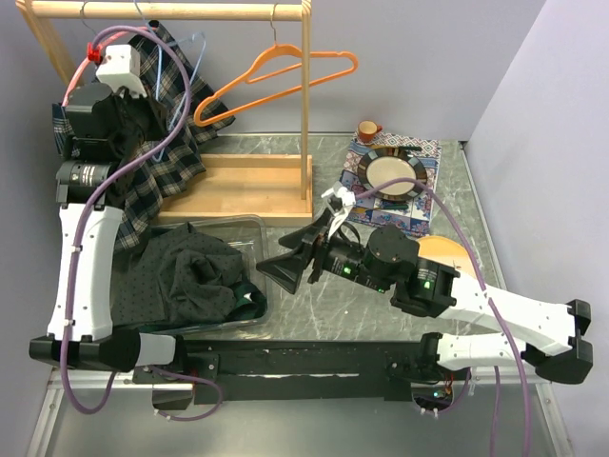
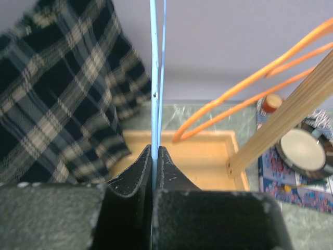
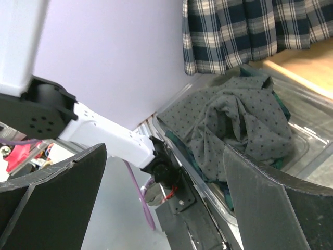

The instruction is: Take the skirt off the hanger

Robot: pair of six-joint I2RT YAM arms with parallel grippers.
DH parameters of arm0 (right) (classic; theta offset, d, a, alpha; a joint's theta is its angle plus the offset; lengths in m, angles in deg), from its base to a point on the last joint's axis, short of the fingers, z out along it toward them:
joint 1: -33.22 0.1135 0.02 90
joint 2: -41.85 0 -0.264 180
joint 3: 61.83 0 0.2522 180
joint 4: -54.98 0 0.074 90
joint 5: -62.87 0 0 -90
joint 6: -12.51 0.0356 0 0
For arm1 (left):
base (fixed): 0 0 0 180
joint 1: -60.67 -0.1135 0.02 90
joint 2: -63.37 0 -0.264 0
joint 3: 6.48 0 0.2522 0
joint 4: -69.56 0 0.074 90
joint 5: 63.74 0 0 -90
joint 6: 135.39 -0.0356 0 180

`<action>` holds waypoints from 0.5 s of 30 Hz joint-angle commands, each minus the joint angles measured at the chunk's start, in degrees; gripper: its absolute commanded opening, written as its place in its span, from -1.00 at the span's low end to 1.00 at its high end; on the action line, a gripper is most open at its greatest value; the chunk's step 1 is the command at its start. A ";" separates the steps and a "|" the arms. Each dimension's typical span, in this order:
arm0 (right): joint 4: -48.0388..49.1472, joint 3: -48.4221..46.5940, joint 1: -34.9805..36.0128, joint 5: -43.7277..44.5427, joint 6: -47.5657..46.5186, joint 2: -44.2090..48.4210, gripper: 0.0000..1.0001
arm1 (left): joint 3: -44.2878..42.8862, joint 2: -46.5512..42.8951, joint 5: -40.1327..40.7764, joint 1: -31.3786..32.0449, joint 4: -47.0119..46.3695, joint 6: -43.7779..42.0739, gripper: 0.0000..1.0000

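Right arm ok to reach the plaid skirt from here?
Probably yes: the right pincer is open and faces the plaid skirt, with only the clothes bin below the hem. The left arm stands close beside.

Layout for you: rack (image 1: 306, 95) stands far left on the table (image 1: 333, 309). The skirt (image 1: 157, 176) hangs at the rack's left end on its hanger (image 2: 154, 78), and your left gripper (image 2: 154, 156) is up there, pinching the empty blue hanger beside it. A spare hanger (image 1: 200, 116) hangs on the rod to the right of it. A bin (image 1: 255, 228) sits just in front of the rack base, with a clothes pile (image 1: 190, 276) in it. Your right gripper (image 1: 285, 255) is right of the bin, jaws apart, facing it. A mat (image 1: 419, 214) lies far right. A plate (image 1: 392, 173) is on the mat, with a cup (image 1: 367, 129) behind the plate.
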State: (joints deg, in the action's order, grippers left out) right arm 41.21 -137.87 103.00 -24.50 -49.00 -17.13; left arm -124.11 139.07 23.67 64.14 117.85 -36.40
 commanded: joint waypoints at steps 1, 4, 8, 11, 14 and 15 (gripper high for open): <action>5.90 2.95 0.18 1.23 -0.01 2.03 1.00 | -2.64 -0.03 -2.67 0.75 -9.82 -1.43 -0.98; 5.20 3.04 0.10 1.76 -0.36 2.29 1.00 | -1.95 1.55 -5.48 0.93 -11.14 -1.70 -0.98; 4.14 2.78 0.10 3.34 -1.24 3.43 1.00 | -3.08 5.94 -6.38 2.59 -10.27 -2.40 -0.98; 5.02 3.92 0.18 3.26 -1.07 5.10 1.00 | -3.96 8.23 -4.54 4.44 -9.30 -3.02 -0.98; 5.72 4.89 0.10 3.78 -1.33 6.33 1.00 | -3.53 9.37 -7.76 5.85 -9.82 -2.93 -0.98; 5.72 4.89 0.18 4.04 -1.51 6.42 1.00 | -3.79 9.81 -7.26 6.29 -9.56 -3.02 -0.98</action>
State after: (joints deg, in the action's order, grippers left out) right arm 43.55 -133.32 103.00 -22.18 -49.48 -13.15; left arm -126.01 148.47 19.24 68.71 110.76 -38.32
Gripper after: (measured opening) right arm 0.998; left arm 0.047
